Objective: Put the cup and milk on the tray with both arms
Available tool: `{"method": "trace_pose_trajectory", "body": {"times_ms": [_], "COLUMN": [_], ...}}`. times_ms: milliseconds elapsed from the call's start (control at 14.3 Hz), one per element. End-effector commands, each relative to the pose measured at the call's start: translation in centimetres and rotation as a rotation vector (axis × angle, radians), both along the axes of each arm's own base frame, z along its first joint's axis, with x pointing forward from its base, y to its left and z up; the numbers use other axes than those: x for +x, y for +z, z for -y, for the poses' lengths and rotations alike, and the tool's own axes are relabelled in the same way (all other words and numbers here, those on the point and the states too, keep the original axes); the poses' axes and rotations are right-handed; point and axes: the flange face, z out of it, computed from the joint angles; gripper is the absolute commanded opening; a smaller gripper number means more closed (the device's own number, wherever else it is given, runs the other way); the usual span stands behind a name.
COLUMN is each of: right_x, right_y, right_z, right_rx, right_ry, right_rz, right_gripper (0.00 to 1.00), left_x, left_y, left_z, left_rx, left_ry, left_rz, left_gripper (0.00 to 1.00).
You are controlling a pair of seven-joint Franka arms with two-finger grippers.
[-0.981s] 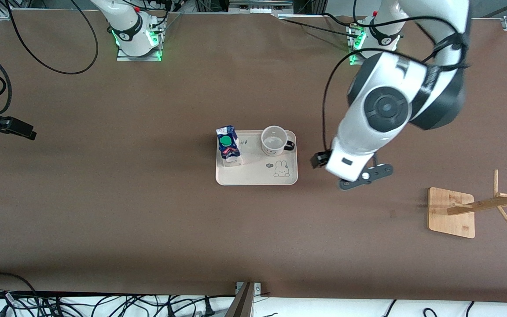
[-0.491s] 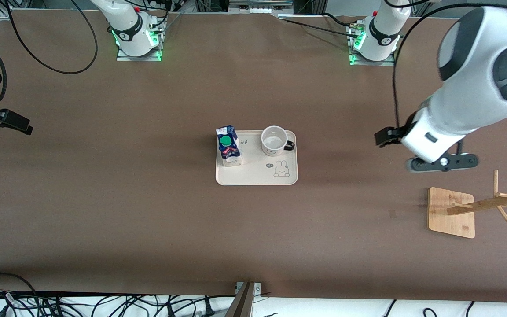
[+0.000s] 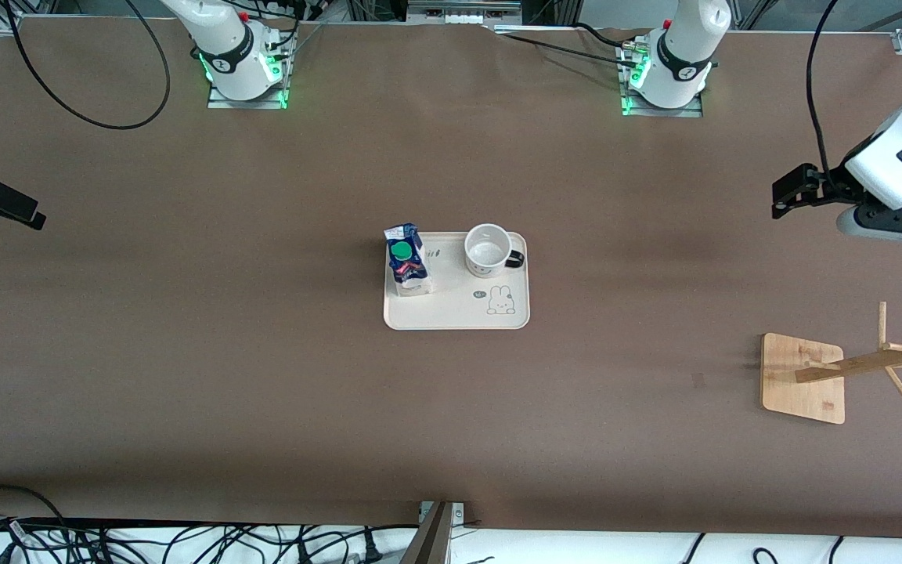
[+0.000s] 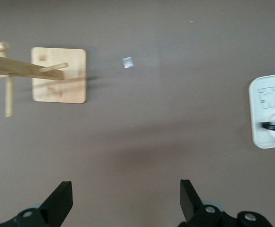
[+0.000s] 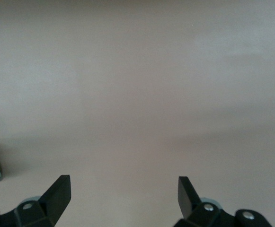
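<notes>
Since before, my left gripper (image 4: 123, 203) swung off toward the table's edge, wide open and empty. My right gripper (image 5: 120, 201) waits, open, empty. Cup (image 3: 487, 251) and milk carton (image 3: 406, 261) stand on the tray (image 3: 451, 309), mid-table. Bumping the tall carton would tip it.

Brown table (image 3: 263, 376) fills the view under even light; a bamboo rack (image 3: 827, 376) stands toward the left arm's end, with what look like black cables (image 3: 185, 540) along the near edge.
</notes>
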Motion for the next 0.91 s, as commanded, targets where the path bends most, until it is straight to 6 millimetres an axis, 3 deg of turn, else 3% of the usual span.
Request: {"method": "trace_pose_trajectory", "body": {"times_ms": [0, 841], "right_x": [-0.5, -0.4], "right_y": [0.8, 0.2], "right_z": [-0.4, -0.6], "right_rx": [0.022, 0.029], "right_ry": [0.007, 0.01], "right_rz": [-0.019, -0.04], "right_gripper": [1.0, 1.0], "left_x": [-0.8, -2.1], "left_y": [-0.2, -0.2], "left_z": [0.1, -0.2], "left_rx": [0.04, 0.015], "left_ry": [0.007, 0.09], "left_rz": [0.022, 0.023], "left_gripper": [1.0, 1.0]}}
